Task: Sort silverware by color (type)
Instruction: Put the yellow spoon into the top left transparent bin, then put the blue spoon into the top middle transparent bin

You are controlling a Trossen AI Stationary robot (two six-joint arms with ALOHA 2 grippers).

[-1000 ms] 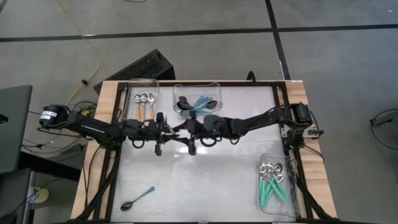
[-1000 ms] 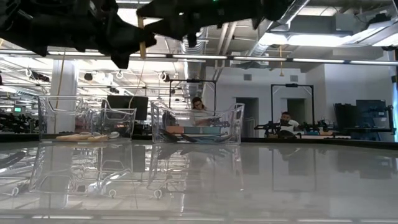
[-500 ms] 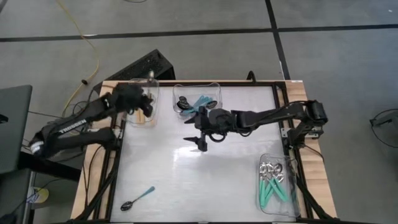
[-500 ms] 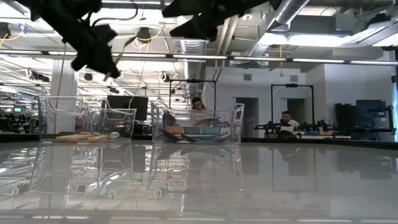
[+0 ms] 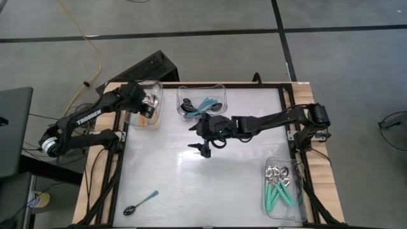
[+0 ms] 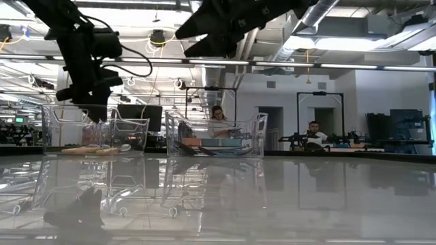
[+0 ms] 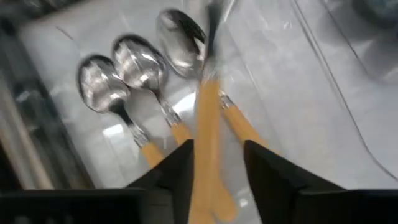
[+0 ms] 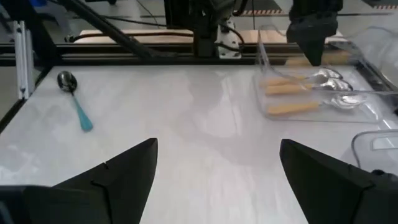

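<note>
Left pincer (image 5: 147,108) over clear plastic bin (image 5: 156,87) at bench's far-left corner, orange-handled spoon (image 7: 208,124) blurred between parted fingers, grip unclear. Right pincer (image 5: 202,147) wide open, empty, mid-bench.

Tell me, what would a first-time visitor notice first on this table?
Probably the left tool poised over the clear bin at the table's far left corner, an orange-handled spoon blurred between its fingers above three like it. Next, the right tool, wide open and empty above the middle of the table, and one teal-handled spoon lying alone near the front left edge.
</note>
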